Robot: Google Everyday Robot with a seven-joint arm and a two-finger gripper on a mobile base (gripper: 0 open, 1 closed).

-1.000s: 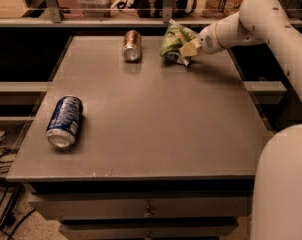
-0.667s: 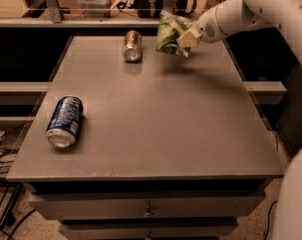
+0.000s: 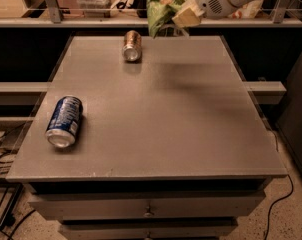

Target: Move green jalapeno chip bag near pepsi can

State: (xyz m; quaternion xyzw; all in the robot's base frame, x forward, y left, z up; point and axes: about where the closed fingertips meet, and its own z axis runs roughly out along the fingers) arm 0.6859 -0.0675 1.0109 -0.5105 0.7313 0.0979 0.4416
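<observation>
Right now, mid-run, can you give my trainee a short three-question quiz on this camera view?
1. True or false: the green jalapeno chip bag lies flat on the table.
2. Multiple choice: the pepsi can is A) upright at the far edge, B) on its side near the table's left edge, C) in the gripper.
3. Which can lies nearer the bag?

Key:
1. False: the gripper, at the top of the view above the table's far edge, is shut on the bag and holds it in the air.
2. B.
3. The brownish-gold can.
</observation>
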